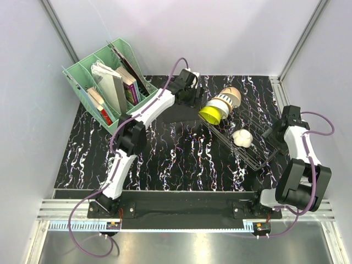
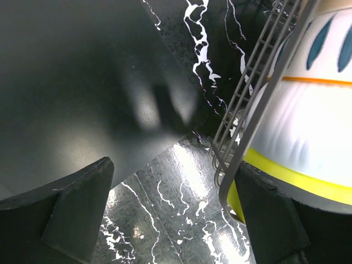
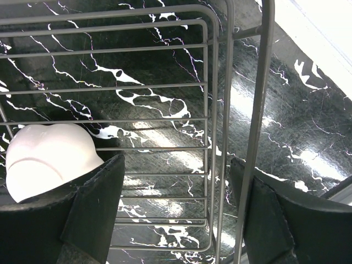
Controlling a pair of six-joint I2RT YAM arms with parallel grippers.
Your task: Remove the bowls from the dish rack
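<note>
My left claw is wide open at the rack's end, beside the yellow bowl. My right claw is wide too, beside the white bowl.

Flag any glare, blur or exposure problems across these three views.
Top external: evenly lit and sharp, and the thin dish rack is readable. Left wrist: the dark mat looks soft with a hazy glare patch, and the nearest bowl is very close and slightly blurred. Right wrist: mostly sharp, and the white bowl is well exposed, but glare streaks the glossy table.
</note>
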